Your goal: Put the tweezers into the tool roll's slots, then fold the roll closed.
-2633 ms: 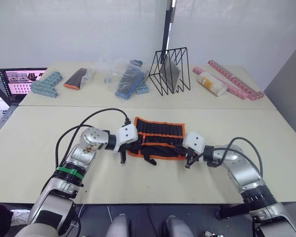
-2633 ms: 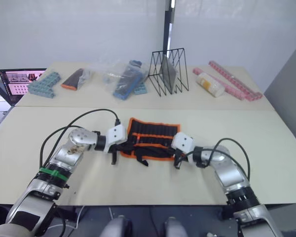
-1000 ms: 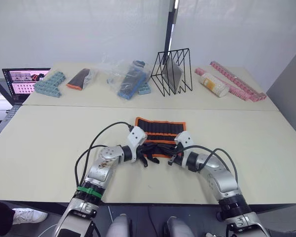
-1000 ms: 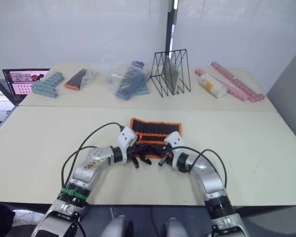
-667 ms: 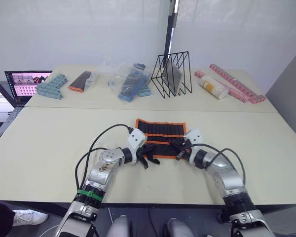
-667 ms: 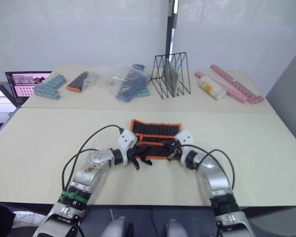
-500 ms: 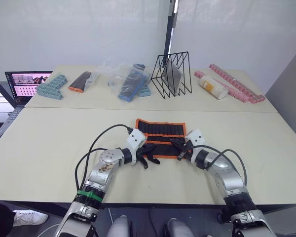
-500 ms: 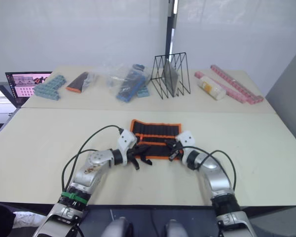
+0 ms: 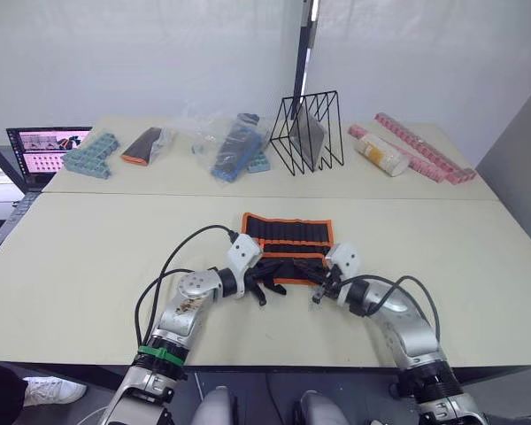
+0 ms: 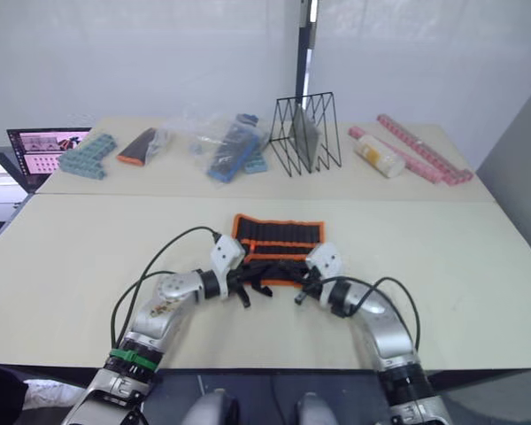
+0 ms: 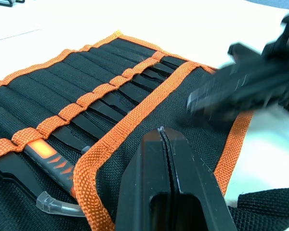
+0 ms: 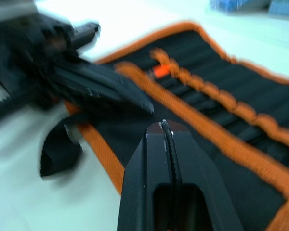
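**While Both Grippers Are Working the Near Flap: Fold Stage**

While the tool roll [image 9: 288, 245] is lying open mid-desk, its near flap is resting partly folded over the slots [image 11: 101, 94], where tweezers [image 11: 94, 108] are sitting. The left gripper [image 9: 264, 283] and right gripper [image 9: 319, 289] are reaching over that flap's black middle, fingers shut together, gripping nothing visible, probably to push the fold. Bare desk [image 9: 88, 248] is lying open on both sides.

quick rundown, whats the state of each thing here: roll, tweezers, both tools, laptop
black fabric tool roll with orange edging: lying flat, near flap folded over, not closed
slim black tweezers: seated in the slots
black strap: loose at the roll's near edge
left tool: fingers shut, over the folded flap
right tool: fingers shut, over the same flap
laptop: screen on
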Robot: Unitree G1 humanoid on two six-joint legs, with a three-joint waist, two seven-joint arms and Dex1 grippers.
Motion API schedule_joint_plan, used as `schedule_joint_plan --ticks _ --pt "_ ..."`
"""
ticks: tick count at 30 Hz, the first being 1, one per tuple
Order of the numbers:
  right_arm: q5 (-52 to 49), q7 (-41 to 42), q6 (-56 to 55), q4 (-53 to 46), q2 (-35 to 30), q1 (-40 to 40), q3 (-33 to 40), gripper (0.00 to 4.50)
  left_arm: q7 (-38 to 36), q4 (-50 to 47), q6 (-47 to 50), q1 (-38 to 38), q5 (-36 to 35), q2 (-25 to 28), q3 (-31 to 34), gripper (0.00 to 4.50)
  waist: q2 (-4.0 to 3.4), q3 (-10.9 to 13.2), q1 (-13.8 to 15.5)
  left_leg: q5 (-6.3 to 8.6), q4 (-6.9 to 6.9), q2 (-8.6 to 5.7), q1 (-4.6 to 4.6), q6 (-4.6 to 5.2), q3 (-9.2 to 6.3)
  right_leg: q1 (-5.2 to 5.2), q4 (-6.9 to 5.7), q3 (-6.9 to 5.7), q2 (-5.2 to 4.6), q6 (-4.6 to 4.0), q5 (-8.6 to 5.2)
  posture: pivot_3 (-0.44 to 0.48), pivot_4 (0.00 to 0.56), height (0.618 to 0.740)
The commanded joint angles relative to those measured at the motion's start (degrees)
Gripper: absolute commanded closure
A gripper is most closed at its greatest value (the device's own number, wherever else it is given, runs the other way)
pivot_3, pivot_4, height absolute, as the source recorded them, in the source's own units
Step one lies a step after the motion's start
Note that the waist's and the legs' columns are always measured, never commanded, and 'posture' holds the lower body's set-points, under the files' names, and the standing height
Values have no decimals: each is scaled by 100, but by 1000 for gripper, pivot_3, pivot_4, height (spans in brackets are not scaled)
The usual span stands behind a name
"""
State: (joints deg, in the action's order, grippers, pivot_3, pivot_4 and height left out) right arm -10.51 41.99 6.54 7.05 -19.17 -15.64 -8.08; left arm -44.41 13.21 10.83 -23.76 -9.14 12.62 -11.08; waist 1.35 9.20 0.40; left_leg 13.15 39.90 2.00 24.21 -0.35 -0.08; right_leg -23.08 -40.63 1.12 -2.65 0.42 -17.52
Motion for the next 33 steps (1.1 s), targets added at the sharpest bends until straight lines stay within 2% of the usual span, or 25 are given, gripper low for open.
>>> schedule_joint_plan --ticks 1,8,12,18,22,28,33 --pt "351 -270 87 31 -101 39 -54 4487 -33 111 39 73 48 -23 -100 4491 0 0 0 0 0 1 -3 0 0 3 1 0 1 0 0 0 150 685" --pt "127 -625 68 93 -237 291 603 4487 77 168 -158 54 450 184 -276 4491 0 0 35 -1 0 4 -8 1 -4 31 43 -5 6 5 -3 0 150 685" --pt "140 -669 6 -5 -384 461 725 4487 116 212 -175 -4 475 159 -285 4491 0 0 34 0 0 1 -19 1 -5 56 58 -3 2 12 -7 0 150 685" --pt "-338 -654 -231 -95 -208 440 1118 4487 181 225 -290 -127 592 136 -307 4491 0 0 29 0 -6 3 -36 1 -2 68 61 2 4 15 -9 0 150 685" --pt "-1017 -310 -61 -283 -175 382 1481 4487 124 7 -224 -201 470 114 -251 4491 -3 3 25 0 -6 2 -33 1 1 65 61 7 4 18 -10 0 150 685" --pt "-1722 5 635 -141 -490 111 1965 4487 -58 -950 422 -413 234 312 -173 4491 -8 10 11 -1 -7 4 9 1 2 19 57 11 6 17 -10 0 150 685" --pt "-1989 359 1511 -248 -1021 28 1981 3053 -286 -1865 1306 -377 -302 660 131 4500 -8 10 1 5 -11 2 30 11 5 -7 50 19 5 17 -8 0 150 685"
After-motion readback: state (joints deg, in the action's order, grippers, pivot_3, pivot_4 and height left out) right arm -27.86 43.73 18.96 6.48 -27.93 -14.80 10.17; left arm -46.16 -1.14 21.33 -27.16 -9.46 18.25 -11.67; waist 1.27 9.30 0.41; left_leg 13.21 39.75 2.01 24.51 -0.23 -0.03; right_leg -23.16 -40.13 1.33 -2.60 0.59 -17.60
